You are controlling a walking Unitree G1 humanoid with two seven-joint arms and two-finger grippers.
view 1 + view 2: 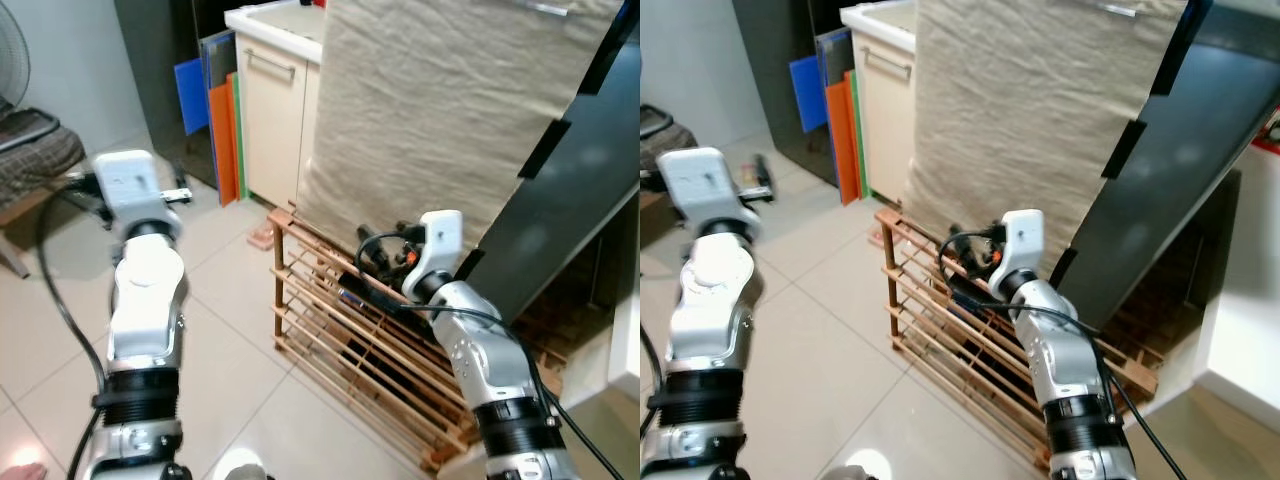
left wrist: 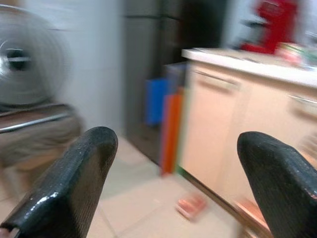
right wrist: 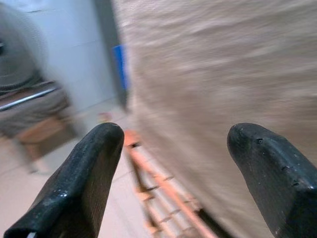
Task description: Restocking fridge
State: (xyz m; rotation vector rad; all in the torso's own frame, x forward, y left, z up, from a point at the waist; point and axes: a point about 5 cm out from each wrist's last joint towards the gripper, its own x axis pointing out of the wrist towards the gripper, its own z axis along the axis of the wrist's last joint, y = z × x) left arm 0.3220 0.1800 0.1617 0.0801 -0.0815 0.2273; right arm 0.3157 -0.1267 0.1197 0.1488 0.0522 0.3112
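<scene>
Two wide-spread, empty grippers — nothing for the fridge is held, and no stock is visible. The tall dark grey fridge door [image 1: 575,200] leans at the right, beside a beige cloth sheet [image 1: 440,110] hanging behind a slatted wooden floor rack [image 1: 350,330]. The right gripper [image 3: 173,163] faces that cloth, the left gripper [image 2: 173,163] a cream cabinet [image 1: 275,110]. Best, I judge, to turn toward the fridge — clear of the rack's edge.

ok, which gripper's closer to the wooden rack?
Right. The right gripper hangs open over the wooden rack, beside the beige cloth. The left gripper, also open, is out over the floor tiles, facing the cabinet.
</scene>
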